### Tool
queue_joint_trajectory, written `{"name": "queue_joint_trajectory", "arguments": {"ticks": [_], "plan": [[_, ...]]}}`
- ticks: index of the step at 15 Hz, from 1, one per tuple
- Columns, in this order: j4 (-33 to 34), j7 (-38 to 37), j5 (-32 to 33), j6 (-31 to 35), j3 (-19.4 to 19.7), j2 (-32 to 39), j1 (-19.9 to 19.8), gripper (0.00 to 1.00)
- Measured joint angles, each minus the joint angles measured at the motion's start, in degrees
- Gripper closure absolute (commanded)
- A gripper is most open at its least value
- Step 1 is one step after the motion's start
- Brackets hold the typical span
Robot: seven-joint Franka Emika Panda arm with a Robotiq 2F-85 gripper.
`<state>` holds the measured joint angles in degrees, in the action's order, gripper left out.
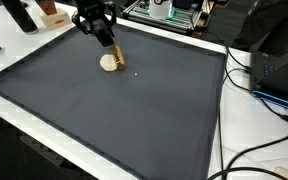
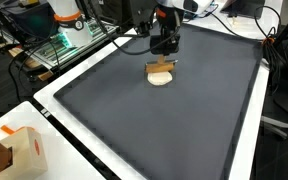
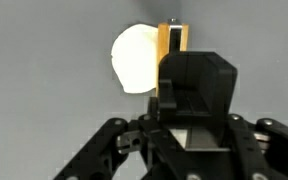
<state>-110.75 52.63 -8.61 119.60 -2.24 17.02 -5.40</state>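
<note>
Over dark mat (image 1: 134, 110): gripper (image 1: 110, 44) clenched on wooden block (image 3: 170, 48), block end against pale disc (image 3: 134, 60).

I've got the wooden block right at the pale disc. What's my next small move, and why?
Probably nudge the gripper sideways toward the middle of the pale disc before letting go. In the wrist view the wooden block, which the gripper appears to be clamping, sits over the disc's rim rather than its centre. Released here, it might tip off the edge.
</note>
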Motion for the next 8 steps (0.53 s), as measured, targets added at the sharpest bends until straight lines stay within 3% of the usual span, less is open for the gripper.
{"name": "queue_joint_trajectory", "arguments": {"ticks": [8], "plan": [[-0.3, 1.8, -1.7, -0.7, 0.0, 0.0, -0.5, 0.76]]}}
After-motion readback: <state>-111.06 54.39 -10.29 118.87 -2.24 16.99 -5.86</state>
